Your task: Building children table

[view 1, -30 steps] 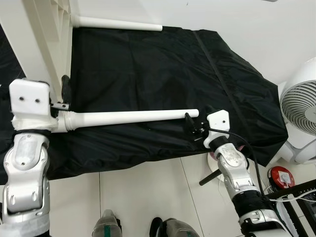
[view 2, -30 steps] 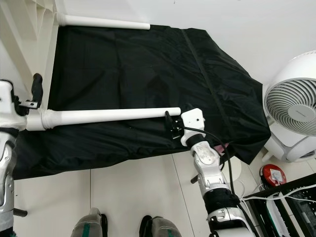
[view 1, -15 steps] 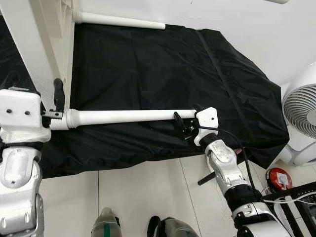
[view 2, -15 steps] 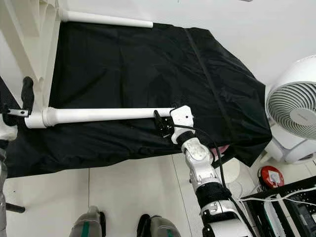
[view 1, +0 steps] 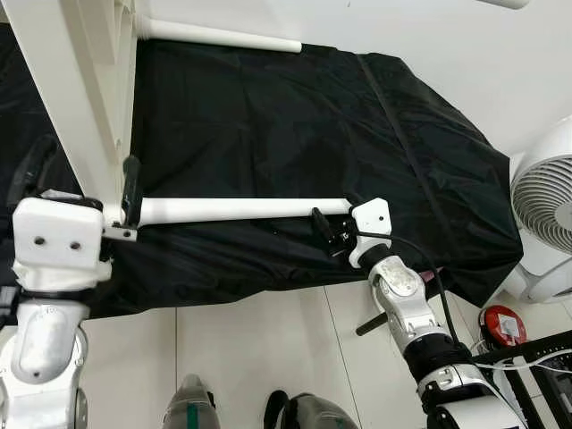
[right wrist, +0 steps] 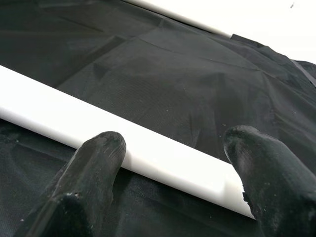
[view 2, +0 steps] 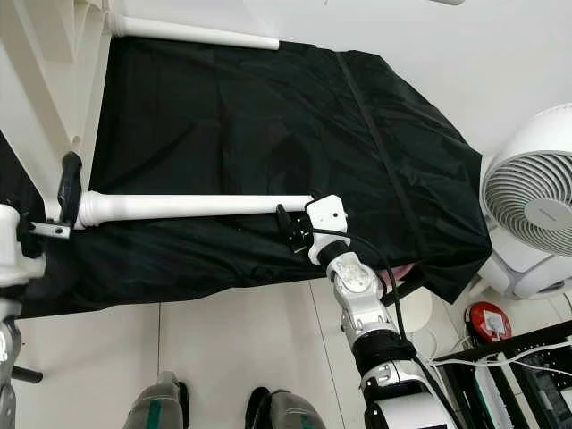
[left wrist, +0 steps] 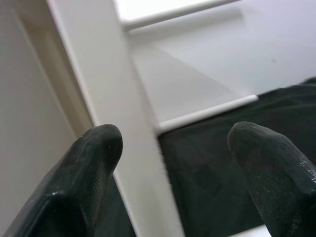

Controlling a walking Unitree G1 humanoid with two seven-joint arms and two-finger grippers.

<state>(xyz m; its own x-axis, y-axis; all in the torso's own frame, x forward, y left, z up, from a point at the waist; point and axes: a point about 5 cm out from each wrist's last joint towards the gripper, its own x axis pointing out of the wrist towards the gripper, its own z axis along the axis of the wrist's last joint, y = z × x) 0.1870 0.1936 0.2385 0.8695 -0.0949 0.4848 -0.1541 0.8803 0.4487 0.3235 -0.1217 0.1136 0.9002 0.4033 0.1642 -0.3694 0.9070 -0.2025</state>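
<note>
A white table leg lies across the black cloth. Its thick end meets the corner of the white table frame on the left. My left gripper is open and straddles a rail of that frame, one black finger standing beside the leg's thick end. At the leg's free end my right gripper is open; the leg passes between its spread fingers. A second white leg sticks out of the frame at the far side.
A white fan stands at the right. Close by are a red round object and a black crate with cables. The cloth's front edge drops to pale floor tiles, with my feet below.
The leg has levelled out and its thick end now sits against the frame's corner. My left gripper has shifted to the frame rail. The right gripper has stayed at the free end.
</note>
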